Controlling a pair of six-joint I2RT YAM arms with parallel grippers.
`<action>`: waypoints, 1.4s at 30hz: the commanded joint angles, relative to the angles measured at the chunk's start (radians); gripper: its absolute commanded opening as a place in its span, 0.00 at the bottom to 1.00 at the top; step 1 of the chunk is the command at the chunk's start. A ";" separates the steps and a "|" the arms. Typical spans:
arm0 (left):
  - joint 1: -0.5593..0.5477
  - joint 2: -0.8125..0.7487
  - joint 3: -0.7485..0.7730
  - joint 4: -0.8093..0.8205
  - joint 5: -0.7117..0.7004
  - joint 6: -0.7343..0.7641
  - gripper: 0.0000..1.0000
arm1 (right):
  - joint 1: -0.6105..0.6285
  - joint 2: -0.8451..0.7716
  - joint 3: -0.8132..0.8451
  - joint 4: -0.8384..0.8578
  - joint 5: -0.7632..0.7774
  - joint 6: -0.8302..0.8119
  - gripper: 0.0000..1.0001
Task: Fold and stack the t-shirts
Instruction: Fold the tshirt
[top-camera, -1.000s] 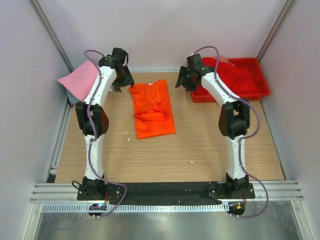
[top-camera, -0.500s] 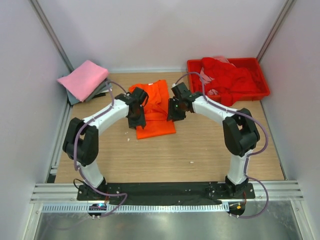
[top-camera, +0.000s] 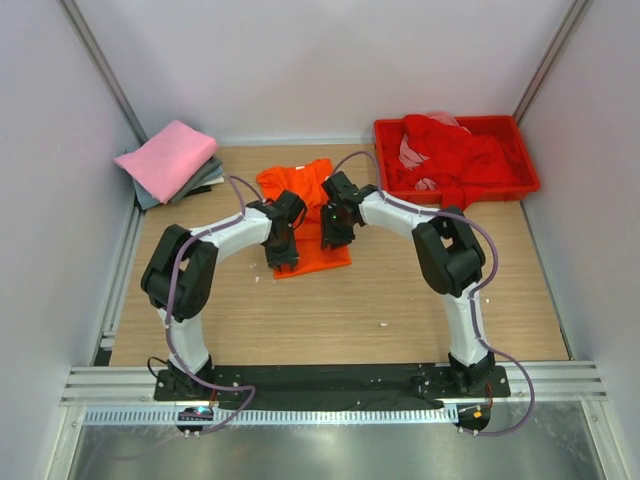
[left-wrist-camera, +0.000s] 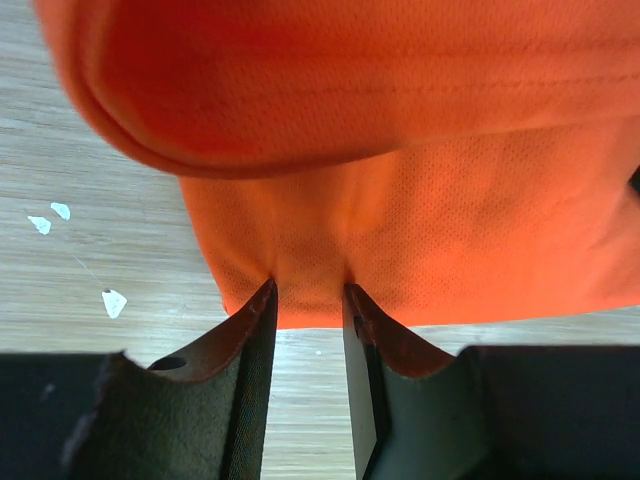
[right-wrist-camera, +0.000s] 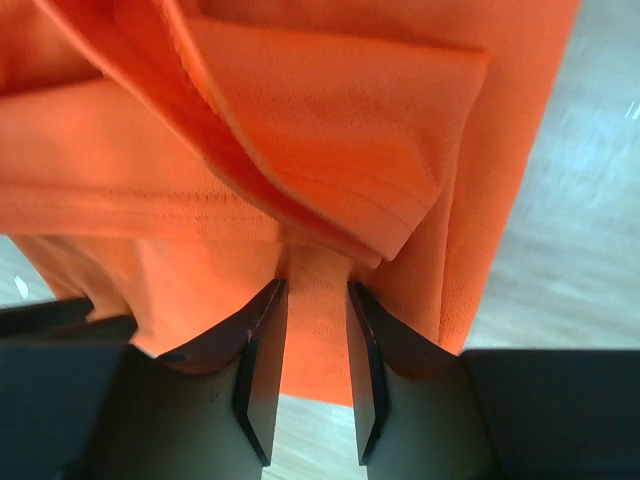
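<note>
Orange t-shirt (top-camera: 303, 186) lies folded on the desk (top-camera: 350, 300), centre toward 12 o'clock. Left fingers (left-wrist-camera: 250, 350) are parted just over its near hem, at the 7 o'clock corner. Right fingers (right-wrist-camera: 262, 360) are parted over cloth just inside its 4 o'clock edge. Pink t-shirt (top-camera: 168, 158) sits at 10 o'clock, well apart.

The orange t-shirt (left-wrist-camera: 450, 230) is fine matt mesh-knit cloth; the table (left-wrist-camera: 60, 260) pale grained wood; jaws matt black
</note>
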 joint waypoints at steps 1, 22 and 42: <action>-0.006 -0.016 -0.031 0.042 -0.015 -0.011 0.33 | -0.014 0.039 0.106 -0.028 0.034 -0.020 0.36; 0.000 -0.187 -0.044 -0.083 -0.149 0.058 0.41 | -0.215 -0.005 0.380 0.012 -0.050 0.037 0.42; 0.290 0.364 0.660 -0.260 -0.117 0.145 0.40 | -0.160 -0.192 -0.057 0.147 -0.175 -0.052 0.54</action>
